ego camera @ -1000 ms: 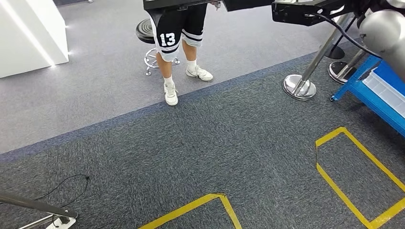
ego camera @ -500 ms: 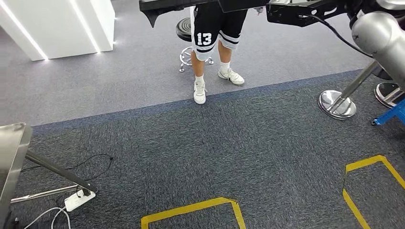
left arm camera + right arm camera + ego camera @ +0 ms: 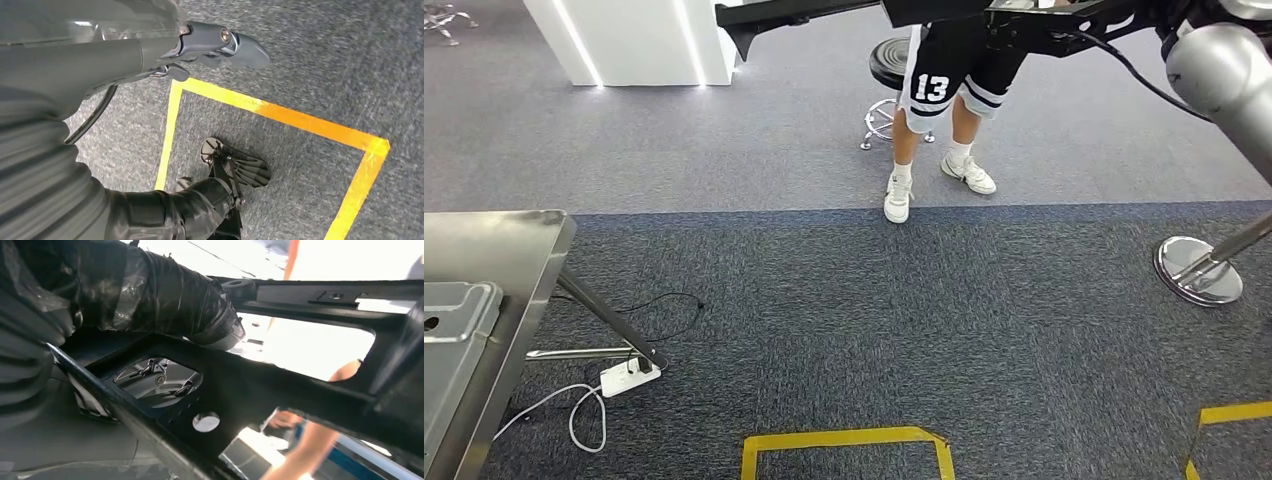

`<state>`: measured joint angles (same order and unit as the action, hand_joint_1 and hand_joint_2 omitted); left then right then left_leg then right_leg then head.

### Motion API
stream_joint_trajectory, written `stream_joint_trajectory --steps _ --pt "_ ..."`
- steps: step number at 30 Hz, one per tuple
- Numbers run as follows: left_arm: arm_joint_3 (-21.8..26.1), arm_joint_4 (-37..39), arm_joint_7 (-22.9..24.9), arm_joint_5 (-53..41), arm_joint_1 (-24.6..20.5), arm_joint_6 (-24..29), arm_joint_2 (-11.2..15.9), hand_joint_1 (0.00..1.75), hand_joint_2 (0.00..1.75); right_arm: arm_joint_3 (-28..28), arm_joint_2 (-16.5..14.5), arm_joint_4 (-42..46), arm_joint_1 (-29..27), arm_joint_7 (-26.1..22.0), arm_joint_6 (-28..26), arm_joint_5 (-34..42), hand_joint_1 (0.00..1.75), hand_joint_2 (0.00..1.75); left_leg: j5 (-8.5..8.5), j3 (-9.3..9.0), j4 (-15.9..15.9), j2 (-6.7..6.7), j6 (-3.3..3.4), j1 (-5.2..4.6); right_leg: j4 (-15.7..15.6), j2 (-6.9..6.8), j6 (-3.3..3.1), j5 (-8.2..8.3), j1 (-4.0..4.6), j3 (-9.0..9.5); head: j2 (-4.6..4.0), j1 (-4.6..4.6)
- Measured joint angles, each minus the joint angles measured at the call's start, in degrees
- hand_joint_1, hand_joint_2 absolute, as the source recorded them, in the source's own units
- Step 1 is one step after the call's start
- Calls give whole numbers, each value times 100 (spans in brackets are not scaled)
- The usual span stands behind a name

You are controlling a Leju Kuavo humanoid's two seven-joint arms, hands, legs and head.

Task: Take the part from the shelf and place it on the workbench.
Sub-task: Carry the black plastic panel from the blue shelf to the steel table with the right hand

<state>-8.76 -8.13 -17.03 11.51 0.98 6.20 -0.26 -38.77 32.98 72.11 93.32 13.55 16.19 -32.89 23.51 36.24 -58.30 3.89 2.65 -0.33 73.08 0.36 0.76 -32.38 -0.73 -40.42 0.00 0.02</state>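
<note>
Turning had swung the steel surface (image 3: 494, 250) into view, left of the right hand's fingers (image 3: 165, 295), which clasped the black part (image 3: 280, 390), so placing looked near.

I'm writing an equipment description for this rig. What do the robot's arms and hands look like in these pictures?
The right arm is a smooth silver cylinder with a black cable running along it. The left robot hand has a grey ribbed cover, a grey thumb with a small round fastener and darker fingers. The right robot hand looks black and glossy, as if wrapped in film.
</note>
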Motion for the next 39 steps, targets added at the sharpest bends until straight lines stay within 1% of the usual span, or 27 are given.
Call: stream_joint_trajectory --steps 1,2,4,5,7,8,9,11,13,14,15,16,18,20,22,24,26,28,29,30,31,33,35,36,37,38,39 --pt "0 0 1 1 0 -1 0 0 175 0 0 1 1 0 4 -2 175 175 6 -5 -13 82 -2 -2 -379 79 -27 243 0 152 0 0" --pt "0 0 1 1 -2 -2 -4 0 175 -1 -1 2 3 0 8 -7 175 175 11 2 -27 160 -9 -5 -767 236 -57 431 -4 317 0 -2" --pt "0 0 4 5 -12 -4 -9 0 175 -5 -2 4 9 1 16 -19 175 175 1 49 -48 308 -45 18 -1257 462 -93 603 2 526 0 -3" --pt "0 0 5 7 -12 -5 -12 0 175 -13 -4 4 10 2 22 -27 175 175 -16 84 -48 383 -75 40 -1317 485 -102 592 14 552 0 -4" --pt "0 0 7 15 4 -6 -7 0 175 -37 -28 6 9 4 31 -45 175 175 -41 134 -43 481 -142 70 -1384 315 -129 619 23 586 0 -4" --pt "0 0 10 20 15 -7 -5 0 175 -51 -45 8 8 4 33 -54 175 175 -2 170 -96 375 -174 58 -1431 226 -156 638 15 619 0 -7" --pt "0 0 14 24 20 -7 -4 0 175 -62 -60 9 12 4 33 -62 175 175 98 247 -250 194 -205 45 -1480 131 -183 656 7 652 0 -9" --pt "0 0 24 30 15 -8 -4 0 175 -73 -72 11 24 8 33 -76 175 175 433 550 -881 -221 -262 51 -1524 -51 -225 662 20 694 0 -14" --pt "0 0 35 34 2 -7 -4 0 175 -88 -81 10 32 16 33 -85 175 175 661 866 -1514 -340 -309 103 -1521 -229 -235 641 38 707 0 -16" --pt "0 0 44 39 1 -4 -4 0 175 -98 -88 10 30 19 33 -85 175 175 640 905 -1591 -354 -329 126 -1517 -313 -229 629 41 714 0 -16" --pt "0 0 51 43 2 1 -3 0 175 -108 -95 11 29 20 33 -85 175 175 517 821 -1435 -375 -345 142 -1509 -387 -217 614 40 723 0 -17" --pt "0 0 58 48 5 7 -3 0 175 -113 -100 12 28 20 32 -85 175 175 332 632 -1091 -430 -357 153 -1495 -459 -199 591 38 736 0 -16" --pt "0 0 68 52 -1 21 -3 0 175 -114 -102 13 29 19 28 -85 175 175 84 235 -366 -640 -337 131 -1447 -584 -143 531 59 745 0 -10" --pt "0 0 77 56 -4 40 -4 0 175 -114 -99 9 26 24 25 -85 175 175 44 100 -90 -716 -266 86 -1414 -685 -87 490 88 742 0 3" --pt "0 0 84 63 4 56 -3 0 175 -114 -102 4 10 25 23 -84 175 175 23 104 -69 -585 -189 69 -1408 -747 -30 461 69 754 0 13" --pt "0 0 86 68 7 65 -2 0 175 -114 -95 4 -14 21 21 -83 175 175 6 80 -34 -466 -118 77 -1224 -515 20 305 15 694 0 16" --pt "-1 0 87 73 -1 72 -1 0 175 -114 -67 5 -33 21 17 -83 175 175 -2 64 -19 -348 -62 82 -599 -165 33 -26 -11 403 0 17" --pt "-1 0 87 82 -12 77 0 0 175 -114 -30 2 -65 27 13 -84 175 175 0 60 -22 -204 -36 68 127 -52 31 -270 -5 15 0 17" --pt "-1 0 87 88 -14 80 0 0 175 -114 -15 1 -92 31 11 -84 175 175 1 54 -25 -121 -31 59 273 -37 23 -252 -3 -91 0 17" --pt "-2 0 87 94 -12 84 0 0 175 -114 -4 0 -117 34 10 -85 175 175 3 43 -30 -37 -30 52 190 -21 6 -117 -3 -88 0 17" --pt "-2 0 87 98 -9 87 -1 0 175 -114 3 0 -137 35 8 -85 175 175 5 30 -37 47 -31 47 -113 24 -18 109 -3 22 0 17" --pt "-3 0 87 103 -9 92 -8 0 175 -114 12 2 -147 34 3 -85 175 175 8 38 -58 196 -44 49 -905 340 -66 515 -17 334 0 17" --pt "-5 0 87 104 -16 93 -16 0 175 -114 25 2 -152 35 -4 -86 175 175 -10 101 -68 344 -90 81 -1292 575 -84 636 -15 487 0 17" --pt "-7 0 87 105 -16 95 -17 0 175 -114 30 2 -158 35 -7 -87 175 175 -31 132 -62 429 -128 99 -1322 555 -90 631 -7 507 0 16" --pt "-8 1 89 105 -6 97 -12 0 175 -114 33 2 -164 35 -9 -90 175 175 -51 147 -41 521 -171 107 -1352 460 -105 639 -9 522 0 14" --pt "-8 1 89 105 5 101 -13 0 175 -114 32 2 -171 34 -9 -93 175 175 -41 162 -50 508 -205 96 -1399 365 -126 653 -17 555 0 14" --pt "-9 2 90 105 16 104 -14 0 175 -114 32 3 -175 33 -11 -96 175 175 17 200 -125 392 -233 76 -1452 268 -153 673 -29 595 0 4"
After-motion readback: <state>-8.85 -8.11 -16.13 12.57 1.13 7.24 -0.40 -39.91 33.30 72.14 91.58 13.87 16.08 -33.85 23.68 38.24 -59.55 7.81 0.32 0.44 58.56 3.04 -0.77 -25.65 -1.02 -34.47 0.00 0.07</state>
